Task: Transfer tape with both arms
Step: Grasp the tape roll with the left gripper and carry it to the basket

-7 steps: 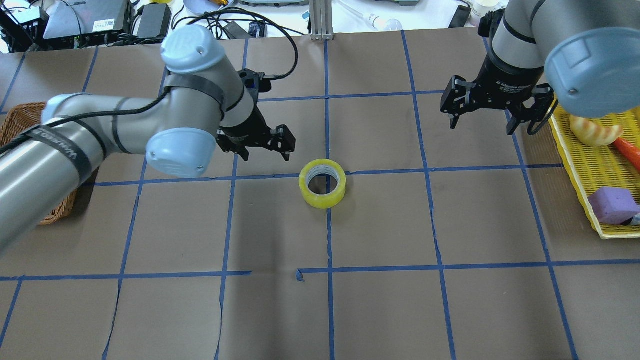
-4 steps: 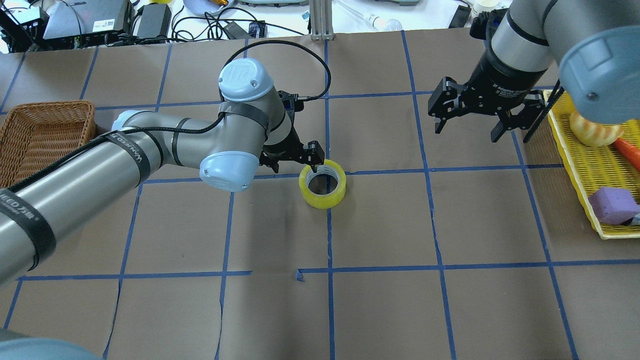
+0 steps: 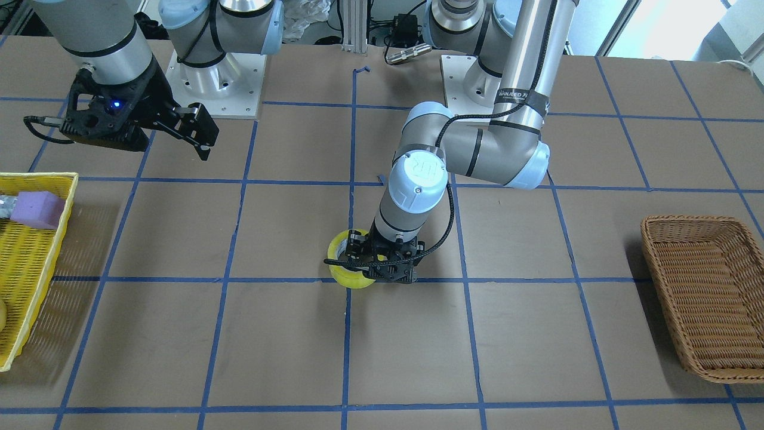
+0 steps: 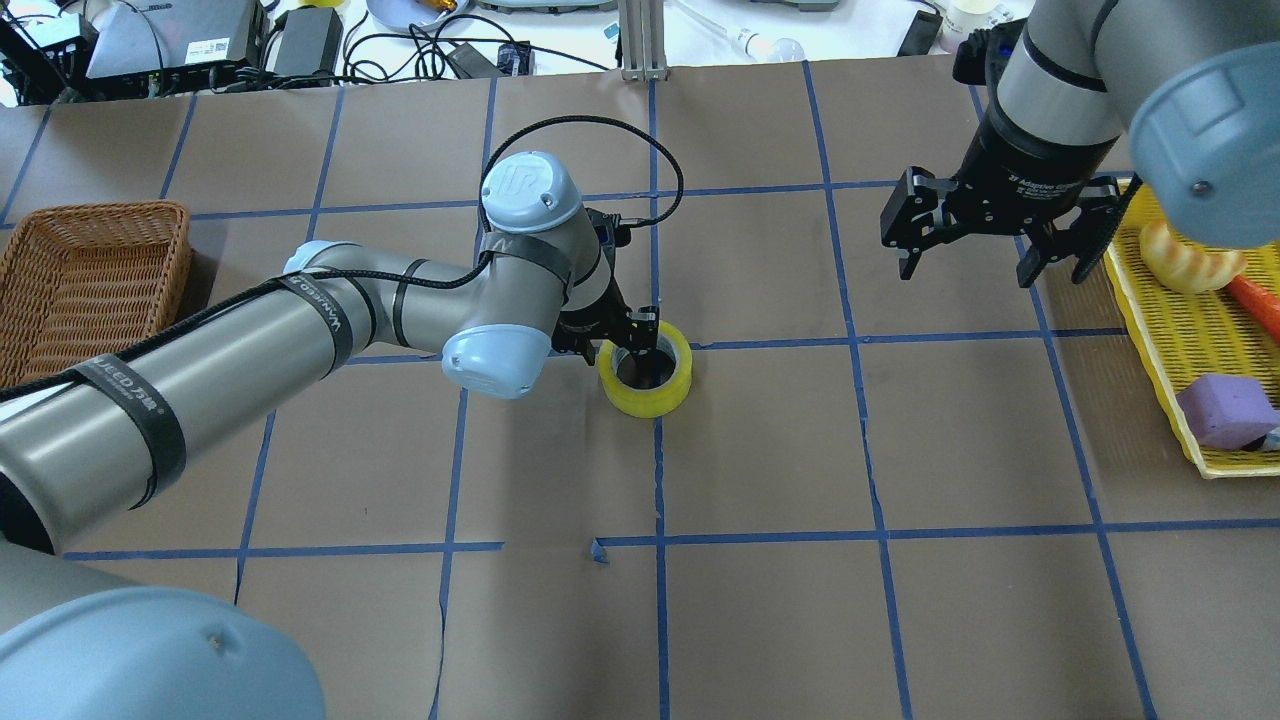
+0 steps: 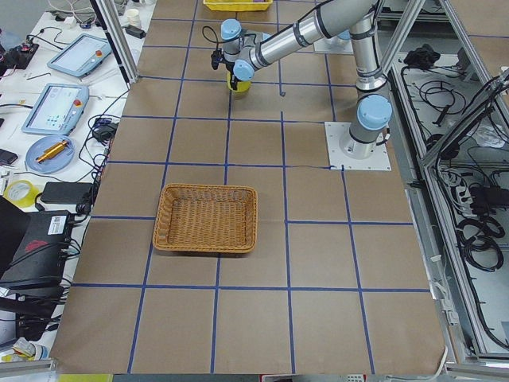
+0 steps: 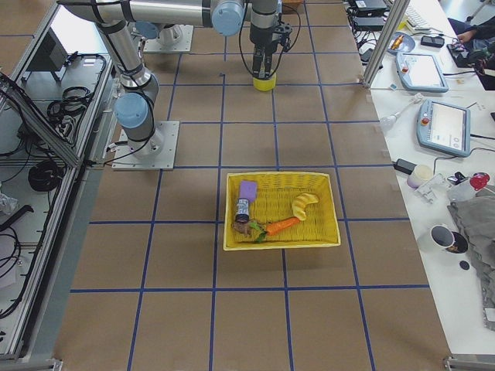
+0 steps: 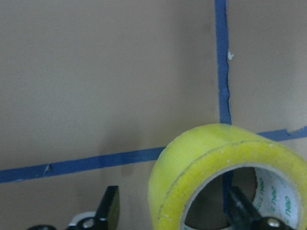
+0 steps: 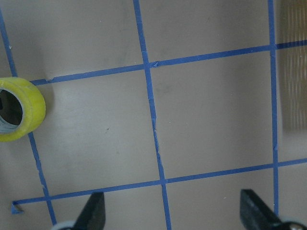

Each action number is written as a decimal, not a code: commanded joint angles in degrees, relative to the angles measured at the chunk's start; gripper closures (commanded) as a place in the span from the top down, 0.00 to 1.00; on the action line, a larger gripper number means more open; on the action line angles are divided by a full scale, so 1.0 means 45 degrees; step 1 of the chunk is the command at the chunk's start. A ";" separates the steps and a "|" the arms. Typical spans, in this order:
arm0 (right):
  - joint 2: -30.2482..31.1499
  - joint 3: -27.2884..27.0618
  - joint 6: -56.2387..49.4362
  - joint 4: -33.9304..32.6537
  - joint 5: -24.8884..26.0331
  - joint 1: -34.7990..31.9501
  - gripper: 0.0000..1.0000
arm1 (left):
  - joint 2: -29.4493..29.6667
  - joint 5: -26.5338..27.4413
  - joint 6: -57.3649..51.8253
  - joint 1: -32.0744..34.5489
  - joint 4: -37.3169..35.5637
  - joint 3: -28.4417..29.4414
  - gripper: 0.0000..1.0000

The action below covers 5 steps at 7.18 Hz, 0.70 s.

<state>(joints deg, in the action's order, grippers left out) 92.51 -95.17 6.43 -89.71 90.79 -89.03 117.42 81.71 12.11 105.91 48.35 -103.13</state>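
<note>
One finger (image 7: 238,207) inside tape (image 4: 648,400) core, one outside: left pincer (image 4: 622,342) closing, straddling wall for rim pinch | right pincer (image 4: 968,268) released, hovering well apart, likely for handover.

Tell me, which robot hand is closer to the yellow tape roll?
Left. The left gripper straddles the tape roll wall, one finger inside the hole, one outside. The right gripper hangs off to the side, near the yellow basket.

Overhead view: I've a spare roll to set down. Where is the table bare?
The near row of squares below the tape is bare, as are those between tape and yellow tray. Crowded: the left gripper at the tape, and under the right gripper.
</note>
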 commanded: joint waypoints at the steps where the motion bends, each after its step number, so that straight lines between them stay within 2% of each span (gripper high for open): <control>1: 0.0106 0.0015 -0.0041 -0.0024 -0.0039 -0.0487 1.00 | -0.0444 0.0122 -0.0150 -0.0097 0.0132 0.0357 0.00; 2: 0.0106 0.0015 -0.0041 -0.0044 -0.0039 -0.0489 1.00 | -0.0777 0.0433 -0.0287 -0.0717 0.1178 0.1269 0.00; 4: 0.0399 -0.0023 -0.0256 -0.0063 -0.0155 -0.0527 1.00 | -0.1364 0.0455 -0.2229 -0.2279 0.5698 0.4058 0.00; 5: 0.0438 -0.0024 -0.0256 -0.0044 -0.0176 -0.0528 1.00 | -0.1541 0.0475 -0.3614 -0.3523 0.6570 0.4612 0.00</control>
<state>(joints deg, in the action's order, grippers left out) 94.13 -95.21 5.43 -89.95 90.25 -91.33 111.72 83.67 2.83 95.97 70.35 -87.20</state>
